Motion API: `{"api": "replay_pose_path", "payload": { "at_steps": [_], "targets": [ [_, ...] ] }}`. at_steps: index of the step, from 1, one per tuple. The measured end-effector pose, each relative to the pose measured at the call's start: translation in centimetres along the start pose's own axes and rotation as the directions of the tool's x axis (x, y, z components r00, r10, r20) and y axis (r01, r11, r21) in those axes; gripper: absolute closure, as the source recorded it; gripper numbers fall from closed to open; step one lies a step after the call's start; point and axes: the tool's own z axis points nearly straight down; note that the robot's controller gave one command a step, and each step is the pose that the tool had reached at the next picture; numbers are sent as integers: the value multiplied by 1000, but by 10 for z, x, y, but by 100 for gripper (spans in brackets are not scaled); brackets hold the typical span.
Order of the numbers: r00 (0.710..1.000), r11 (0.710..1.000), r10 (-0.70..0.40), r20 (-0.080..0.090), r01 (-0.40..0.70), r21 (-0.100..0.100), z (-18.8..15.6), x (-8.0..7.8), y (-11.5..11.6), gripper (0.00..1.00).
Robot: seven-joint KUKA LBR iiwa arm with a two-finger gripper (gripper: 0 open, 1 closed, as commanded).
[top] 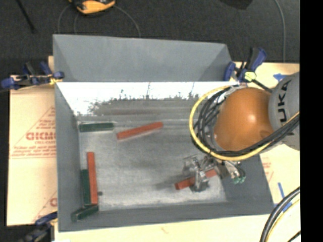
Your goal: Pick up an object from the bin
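Grey metal bin [151,59] has a speckled floor; claw [200,174] hangs low over a red stick [182,185] near the bin's right wall; I cannot tell whether it is open or closed; dark ground [161,14] lies behind the bin.

One camera above bin [151,155], tilted view; arm [285,107] enters right.

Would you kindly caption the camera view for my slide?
Robot arm over a flat red stick, front right of grey metal bin.

Red stick [182,185] perhaps half-hidden beneath gripper [201,178]
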Motion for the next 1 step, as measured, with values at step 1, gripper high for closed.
{"api": "replay_pose_path", "payload": {
  "at_steps": [1],
  "targets": [
    [1000,1000,1,2,-1,1,-6,-1,-1,100]
  ]
}}
